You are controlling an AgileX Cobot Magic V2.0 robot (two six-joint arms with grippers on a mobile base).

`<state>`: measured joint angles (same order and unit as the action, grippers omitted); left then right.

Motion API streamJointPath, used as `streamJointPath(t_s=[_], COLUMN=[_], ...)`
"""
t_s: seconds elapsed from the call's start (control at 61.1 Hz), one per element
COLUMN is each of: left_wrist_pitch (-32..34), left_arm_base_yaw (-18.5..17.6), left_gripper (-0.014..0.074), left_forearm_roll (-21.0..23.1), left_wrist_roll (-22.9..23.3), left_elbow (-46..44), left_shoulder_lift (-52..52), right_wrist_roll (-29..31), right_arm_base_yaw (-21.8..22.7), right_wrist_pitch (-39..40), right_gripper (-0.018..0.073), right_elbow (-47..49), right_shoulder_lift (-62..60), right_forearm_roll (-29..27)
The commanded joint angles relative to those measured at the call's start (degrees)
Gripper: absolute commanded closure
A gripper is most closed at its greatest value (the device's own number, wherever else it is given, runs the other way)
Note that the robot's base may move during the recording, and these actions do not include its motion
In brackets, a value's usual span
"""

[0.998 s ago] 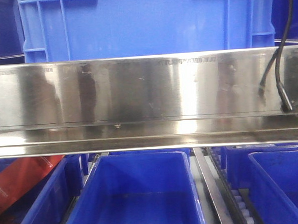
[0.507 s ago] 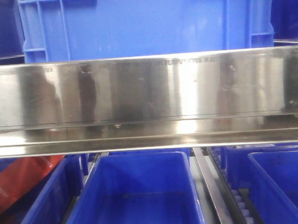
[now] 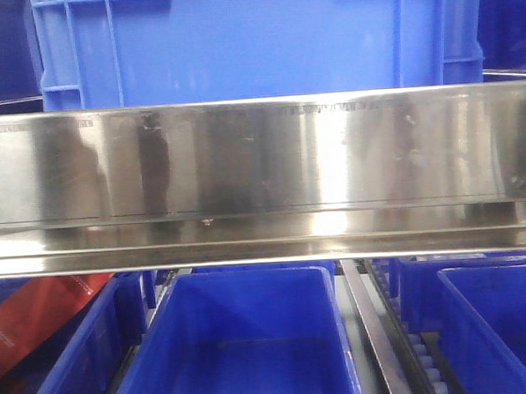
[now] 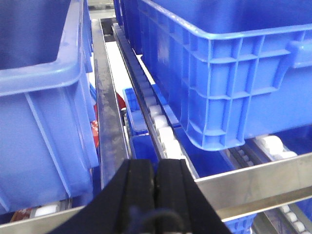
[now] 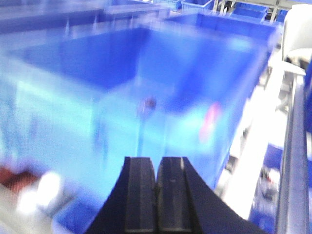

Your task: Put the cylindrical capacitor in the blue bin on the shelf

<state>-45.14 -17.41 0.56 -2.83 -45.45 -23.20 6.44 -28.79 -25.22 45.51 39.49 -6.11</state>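
Note:
The shelf's [image 3: 261,162] shiny steel front rail fills the middle of the front view. One blue bin [image 3: 255,38] stands above it and an open blue bin [image 3: 240,339] below it. In the badly blurred right wrist view, my right gripper [image 5: 157,160] is shut with nothing in it. It hangs over a large blue bin [image 5: 97,112]. A small dark spot [image 5: 148,104] on that bin's floor looks like the cylindrical capacitor. My left gripper [image 4: 155,163] is shut and empty, low between two blue bins [image 4: 234,83] over the roller track [image 4: 163,126].
A red flat object [image 3: 31,324] lies at the lower left beside the lower bins. A blurred pink-red patch [image 5: 212,122] shows on the bin wall in the right wrist view. Steel rails [image 4: 253,183] and a divider strip [image 4: 109,122] run between bins [image 4: 39,97].
A black cable hung at the right edge of the front view two seconds ago and has left the view. The shelf and bins have not moved.

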Motion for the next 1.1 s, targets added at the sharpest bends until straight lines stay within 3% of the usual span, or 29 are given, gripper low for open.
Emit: streamJointPath(t_s=[0.0,0.245,1.079], left_wrist_pitch=[2.65,4.21,4.21], left_arm_base_yaw=[0.15,0.15,0.15], left_gripper=[0.0708,0.0708,0.0708], left_forearm_roll=[0.41,0.19,0.19], left_wrist_roll=[0.44,0.44,0.44], left_elbow=[0.12,0.12,0.12], left_shoulder_lift=[0.26,0.26,0.26], right_wrist_roll=[0.42,0.42,0.42], right_arm_base_yaw=[0.12,0.12,0.12], right_wrist_pitch=[2.83,7.24,7.26], right_gripper=[0.0721,0.0721,0.0721], right_elbow=[-5.58,-14.84,-15.32], right_shoulder_lift=[-5.65,-16.64,-17.85], right_forearm_roll=[0.27,0.27,0.27])
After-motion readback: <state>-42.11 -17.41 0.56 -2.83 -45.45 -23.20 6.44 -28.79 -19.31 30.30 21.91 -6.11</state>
